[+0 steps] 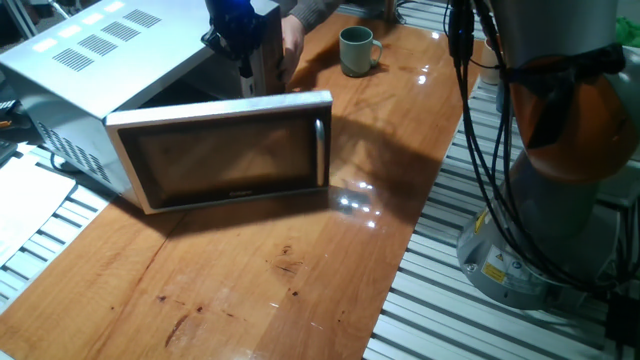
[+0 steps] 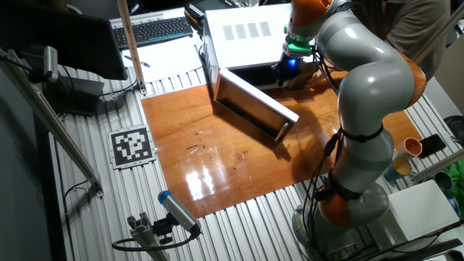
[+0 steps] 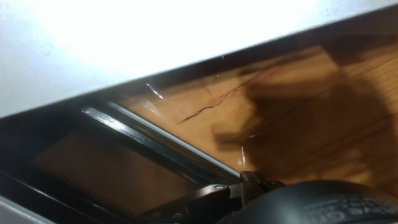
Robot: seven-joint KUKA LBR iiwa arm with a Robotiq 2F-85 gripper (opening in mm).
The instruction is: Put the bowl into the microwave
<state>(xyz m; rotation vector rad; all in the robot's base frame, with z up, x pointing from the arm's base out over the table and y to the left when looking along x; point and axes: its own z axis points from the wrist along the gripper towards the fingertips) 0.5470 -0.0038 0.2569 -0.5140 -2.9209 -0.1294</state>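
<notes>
The bowl (image 1: 354, 50), a grey-green mug with a side handle, stands upright on the wooden table (image 1: 300, 280) at the far end, right of the microwave (image 1: 90, 50). The microwave's dark glass door (image 1: 230, 150) is swung open, its handle at the right. My gripper (image 1: 252, 75) hangs just behind the door's top edge at the oven's opening, well left of the mug and holding nothing. It also shows in the other fixed view (image 2: 286, 69), where the arm hides the mug. The hand view shows the door's edge (image 3: 149, 146) and table wood (image 3: 280, 93), my dark fingertips at the bottom.
A person's hand (image 1: 292, 40) reaches in between my gripper and the mug. The robot base (image 1: 540, 230) and hanging cables (image 1: 480, 150) stand at the table's right side. A keyboard (image 2: 156, 29) lies left of the microwave, and cups (image 2: 412, 147) stand off the table.
</notes>
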